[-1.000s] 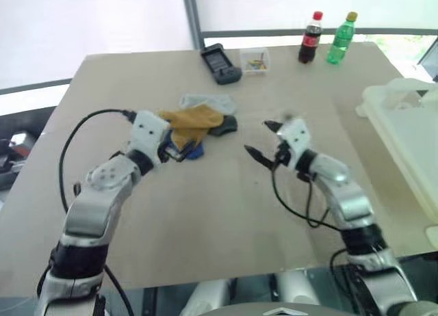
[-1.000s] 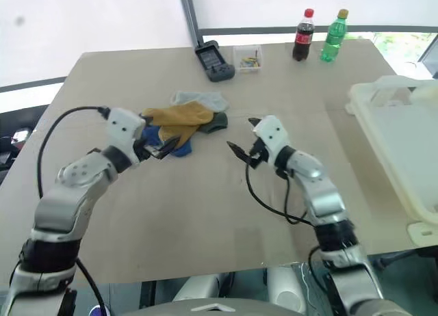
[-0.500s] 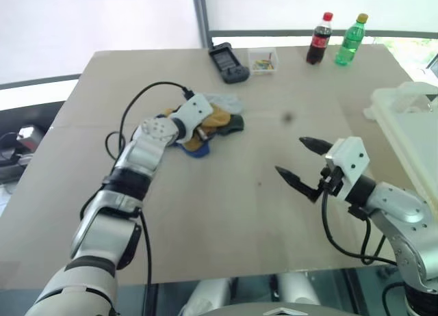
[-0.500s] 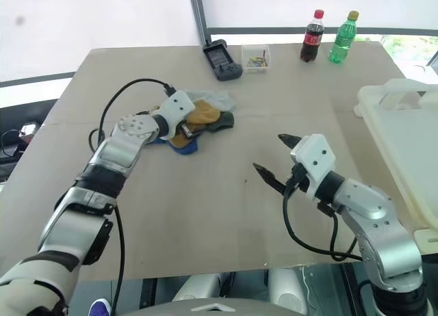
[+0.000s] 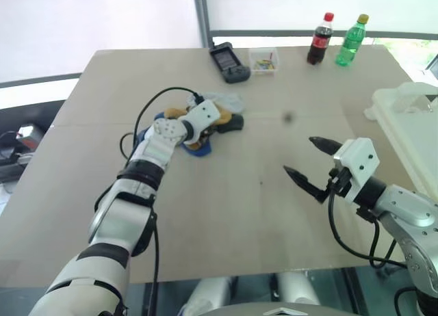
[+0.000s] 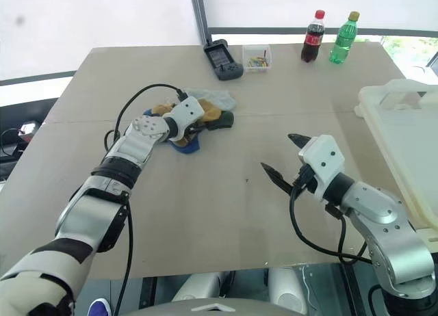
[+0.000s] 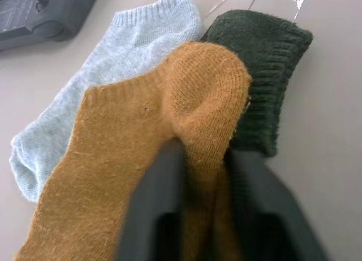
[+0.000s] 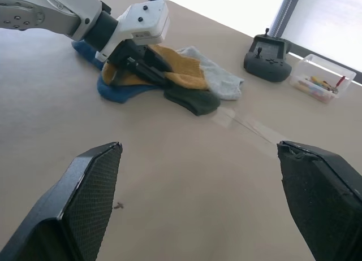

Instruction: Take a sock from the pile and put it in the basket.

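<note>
Mustard sock [image 7: 169,136] of ribbed knit pinched in left pincer [image 7: 205,176], right pincer [image 5: 309,160] spread wide, smooth tabletop [image 5: 226,213].

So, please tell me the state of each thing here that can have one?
Left gripper: jaws shut on the mustard sock, which lies on the pile.
Right gripper: jaws open, holding nothing, above the table.
Cola bottle: upright, capped.
Green bottle: upright, capped.
Basket: at the table's right side; whether it holds a sock, I cannot tell.
</note>
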`<state>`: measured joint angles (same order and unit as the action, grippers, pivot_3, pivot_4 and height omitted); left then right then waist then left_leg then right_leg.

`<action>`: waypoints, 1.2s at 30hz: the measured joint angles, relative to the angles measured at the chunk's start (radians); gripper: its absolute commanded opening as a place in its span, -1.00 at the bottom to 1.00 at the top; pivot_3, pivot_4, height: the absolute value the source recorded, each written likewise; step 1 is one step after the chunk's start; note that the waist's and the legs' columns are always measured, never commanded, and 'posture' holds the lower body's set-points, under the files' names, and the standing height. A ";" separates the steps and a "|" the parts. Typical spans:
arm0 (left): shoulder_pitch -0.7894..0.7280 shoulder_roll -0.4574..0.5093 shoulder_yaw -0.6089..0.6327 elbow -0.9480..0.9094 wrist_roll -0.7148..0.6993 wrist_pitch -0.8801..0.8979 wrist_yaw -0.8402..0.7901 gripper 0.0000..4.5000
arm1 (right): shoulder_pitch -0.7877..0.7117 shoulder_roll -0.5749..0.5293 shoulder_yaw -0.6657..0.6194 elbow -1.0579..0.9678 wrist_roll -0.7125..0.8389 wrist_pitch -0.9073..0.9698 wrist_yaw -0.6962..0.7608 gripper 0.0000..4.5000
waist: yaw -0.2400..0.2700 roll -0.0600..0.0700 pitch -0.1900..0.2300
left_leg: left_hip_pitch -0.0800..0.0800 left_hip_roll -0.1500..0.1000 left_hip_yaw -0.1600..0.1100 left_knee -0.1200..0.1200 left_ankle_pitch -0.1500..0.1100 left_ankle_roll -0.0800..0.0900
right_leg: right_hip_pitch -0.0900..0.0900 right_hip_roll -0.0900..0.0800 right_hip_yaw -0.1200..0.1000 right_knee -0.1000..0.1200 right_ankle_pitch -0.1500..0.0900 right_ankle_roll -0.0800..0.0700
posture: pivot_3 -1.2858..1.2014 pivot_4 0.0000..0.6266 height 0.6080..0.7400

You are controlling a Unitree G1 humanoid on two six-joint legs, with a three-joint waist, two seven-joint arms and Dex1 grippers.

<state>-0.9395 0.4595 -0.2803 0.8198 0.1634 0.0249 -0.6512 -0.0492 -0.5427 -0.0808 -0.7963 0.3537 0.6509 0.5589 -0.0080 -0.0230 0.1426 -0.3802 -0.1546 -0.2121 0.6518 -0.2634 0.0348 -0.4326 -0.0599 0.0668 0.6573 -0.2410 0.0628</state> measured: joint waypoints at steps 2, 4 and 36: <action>0.000 -0.001 0.005 0.000 0.000 -0.004 -0.001 -0.98 | 0.001 -0.003 0.000 0.000 0.001 0.000 0.000 1.00 | 0.000 0.000 0.000 | 0.000 0.000 0.000 0.000 0.000 0.000 | 0.000 0.000 0.000 0.000 0.000 0.000 | 0.03 -0.52 1.00; 0.006 -0.002 0.023 -0.017 -0.010 0.003 -0.008 -0.98 | 0.003 -0.006 0.000 0.000 0.005 -0.002 0.000 1.00 | -0.001 0.000 0.000 | 0.000 0.000 0.000 0.001 0.000 0.000 | 0.000 0.000 0.000 0.001 0.000 0.000 | 0.03 -0.52 1.00; 0.360 -0.110 0.363 -0.802 -0.071 0.649 0.329 0.51 | -0.019 -0.089 -0.014 0.029 0.086 0.001 0.048 1.00 | -0.005 -0.002 -0.001 | 0.001 0.001 0.002 0.002 0.000 0.000 | 0.000 0.000 0.001 0.002 0.000 0.000 | 0.03 -0.52 1.00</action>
<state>-0.5800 0.3498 0.0831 0.0182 0.0920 0.6740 -0.3220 -0.0677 -0.6317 -0.0947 -0.7672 0.4396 0.6515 0.6065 -0.0126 -0.0251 0.1413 -0.3794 -0.1539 -0.2099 0.6536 -0.2635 0.0350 -0.4325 -0.0596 0.0674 0.6594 -0.2409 0.0629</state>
